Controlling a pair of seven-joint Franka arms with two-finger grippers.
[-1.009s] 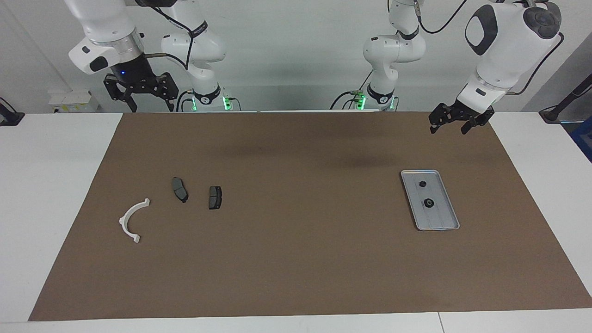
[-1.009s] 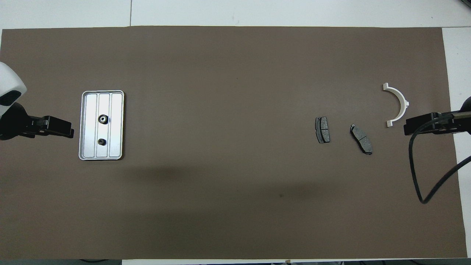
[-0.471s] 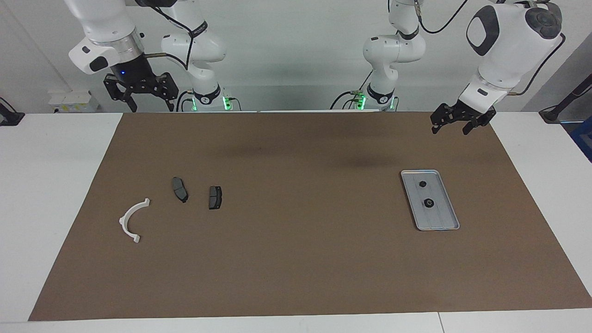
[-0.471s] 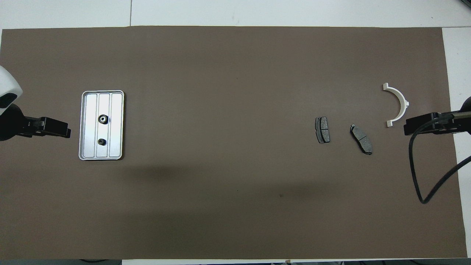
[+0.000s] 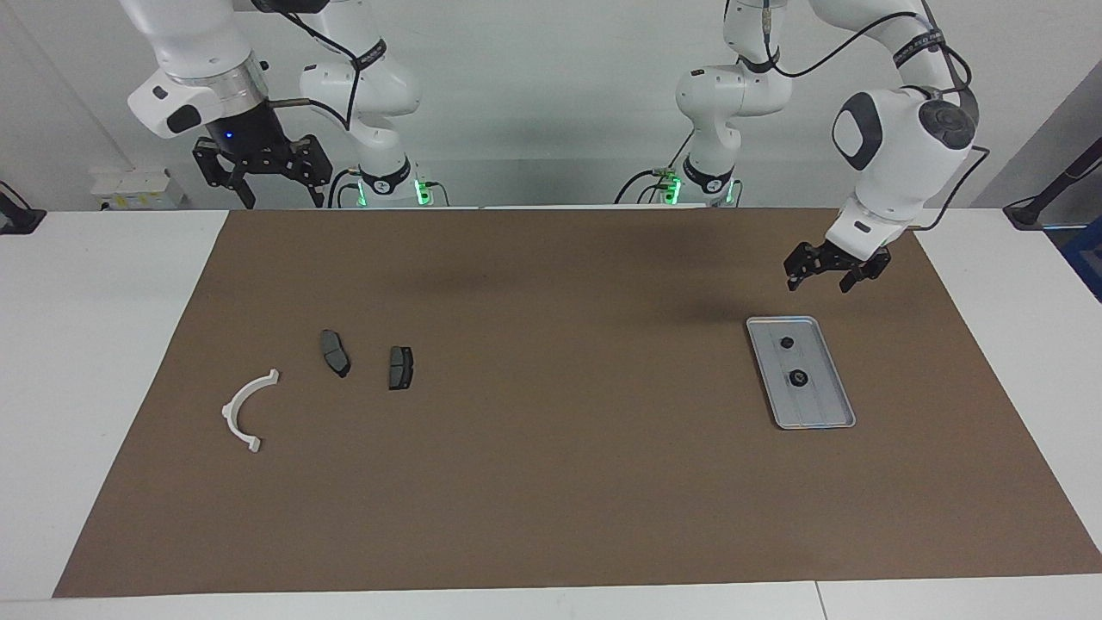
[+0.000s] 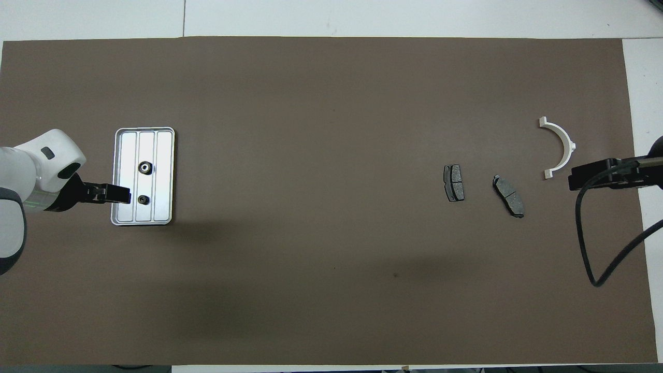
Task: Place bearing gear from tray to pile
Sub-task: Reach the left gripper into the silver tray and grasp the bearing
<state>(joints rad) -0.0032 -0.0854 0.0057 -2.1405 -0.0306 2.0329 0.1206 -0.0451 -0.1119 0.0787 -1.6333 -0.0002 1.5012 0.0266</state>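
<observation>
Brown mat: I've dropped L gripper (image 5: 820,277) toward tray (image 5: 833,413), fingers apart, empty. Bearing gear (image 5: 798,378) sits in tray, pile (image 5: 400,368) untouched. R gripper (image 5: 263,176) waits, open.

Brown mat (image 5: 551,482) covering white table (image 5: 103,344), second small black part (image 5: 786,343) on it

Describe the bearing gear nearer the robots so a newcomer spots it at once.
Find the silver tray on the brown mat, toward the left arm's end. Two small dark round parts lie in it. The nearer one is the smaller; its neighbour is larger.
</observation>
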